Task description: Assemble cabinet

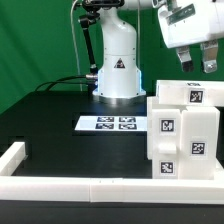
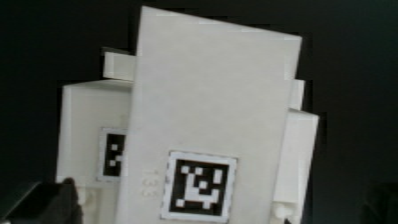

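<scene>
White plastic cabinet (image 1: 183, 130) stands on the black tabletop (image 1: 60, 115) directly below our end effector (image 1: 199, 66), which hovers apart; its fingers are wide open.

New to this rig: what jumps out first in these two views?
The cabinet, a stack of white tagged blocks, stands on the black table at the exterior view's right, and fills the wrist view too. The gripper hangs just above it; its jaws are wide open. Behind, the marker board lies flat before the arm's white base, and a white border rail runs along the near edge.
</scene>
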You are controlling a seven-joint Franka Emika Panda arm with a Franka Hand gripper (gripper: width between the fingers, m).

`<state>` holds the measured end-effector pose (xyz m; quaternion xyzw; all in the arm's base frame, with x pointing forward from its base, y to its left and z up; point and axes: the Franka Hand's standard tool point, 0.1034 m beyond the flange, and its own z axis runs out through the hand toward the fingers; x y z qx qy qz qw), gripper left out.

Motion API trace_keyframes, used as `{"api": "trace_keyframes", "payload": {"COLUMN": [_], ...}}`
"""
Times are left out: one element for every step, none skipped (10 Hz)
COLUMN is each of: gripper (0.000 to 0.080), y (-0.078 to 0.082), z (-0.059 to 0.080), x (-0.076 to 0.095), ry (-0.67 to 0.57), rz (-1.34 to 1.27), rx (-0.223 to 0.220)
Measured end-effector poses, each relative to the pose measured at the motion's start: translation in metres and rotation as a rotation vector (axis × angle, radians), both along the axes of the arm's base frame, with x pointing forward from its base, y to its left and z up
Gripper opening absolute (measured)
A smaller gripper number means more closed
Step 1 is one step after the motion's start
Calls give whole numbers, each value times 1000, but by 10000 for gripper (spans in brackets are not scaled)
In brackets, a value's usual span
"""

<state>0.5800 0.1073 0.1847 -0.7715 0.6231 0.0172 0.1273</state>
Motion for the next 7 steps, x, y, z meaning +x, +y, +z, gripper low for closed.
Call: {"api": "trace_keyframes", "payload": {"gripper": [797, 797, 797, 797, 797, 797, 797], "y": [0, -1, -1, 0, 0, 0, 0], "z": [-2, -3, -3, -4, -5, -5, -5], "x": [-2, -2, -3, -4, -3, -3, -3], "ry": [-10, -45, -57, -76, -89, -99, -121], "rz": [111, 294, 425, 597, 745, 772, 870], "rx": [-13, -36, -47, -69, -84, -87, -96]}}
